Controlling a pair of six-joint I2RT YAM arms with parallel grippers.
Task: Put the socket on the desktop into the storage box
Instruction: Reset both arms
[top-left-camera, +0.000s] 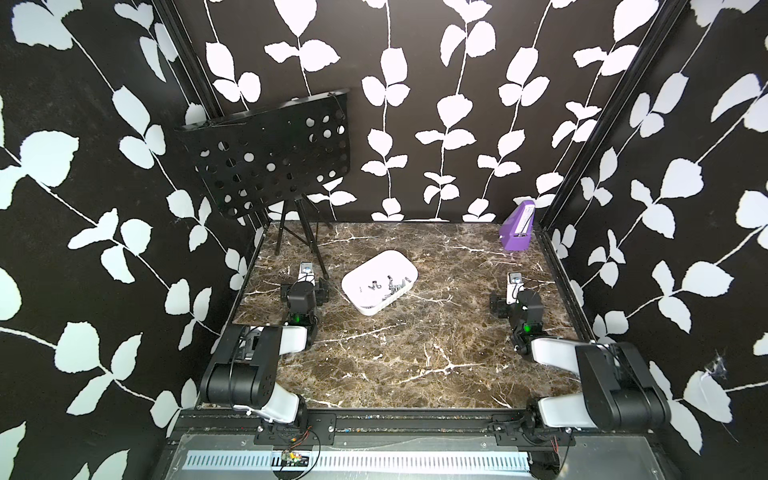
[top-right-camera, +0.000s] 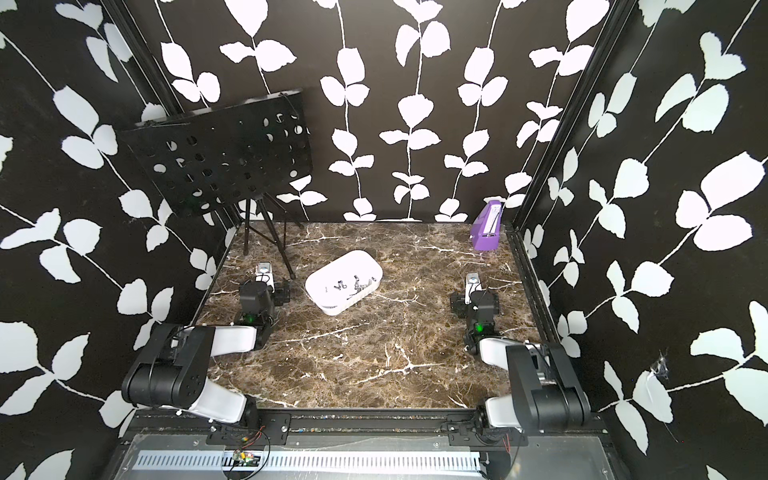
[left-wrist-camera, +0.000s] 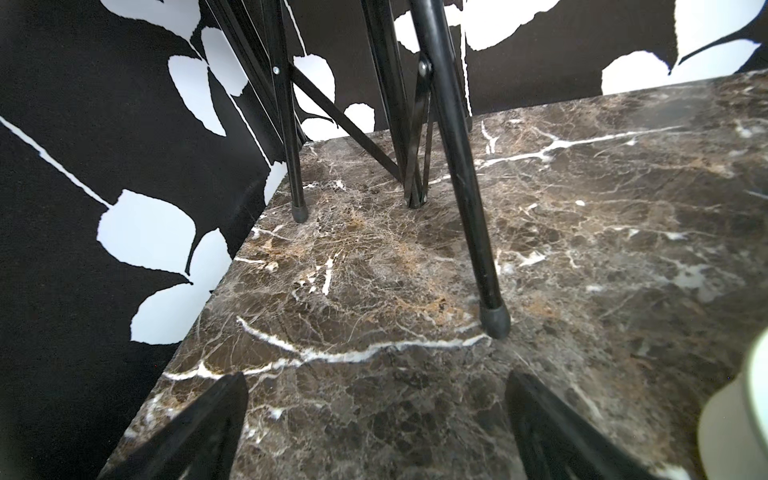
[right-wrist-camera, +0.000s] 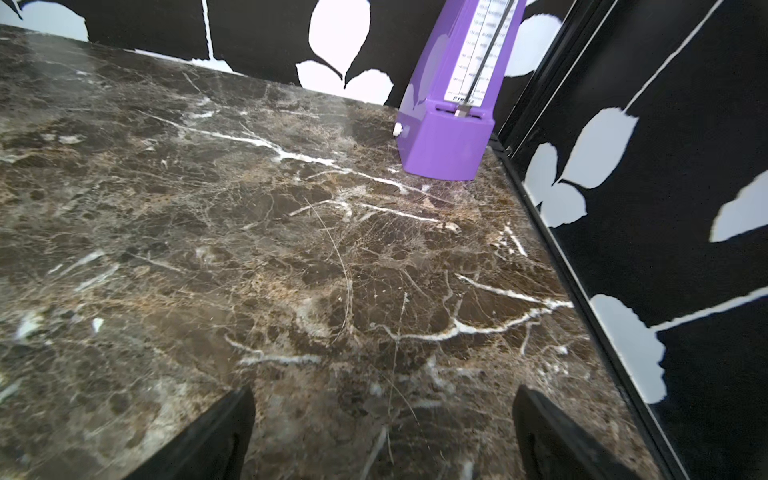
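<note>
Only top views show sockets (top-left-camera: 390, 286) inside storage box (top-left-camera: 360, 287).

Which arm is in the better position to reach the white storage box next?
Probably left. The left pincer stands open close beside the storage box, whose edge shows in its wrist view. The right pincer, also open, is farther, facing the purple box.

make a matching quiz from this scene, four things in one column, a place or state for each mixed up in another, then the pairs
1 shallow white plastic storage box
2 small upright purple box
3 black perforated music stand on tripod legs
4 right gripper

A far right corner of the dark-brown marble desktop
B jaws apart, empty
C far left corner
D mid-desktop, small metal pieces inside

Pairs: 1-D, 2-A, 3-C, 4-B
</note>
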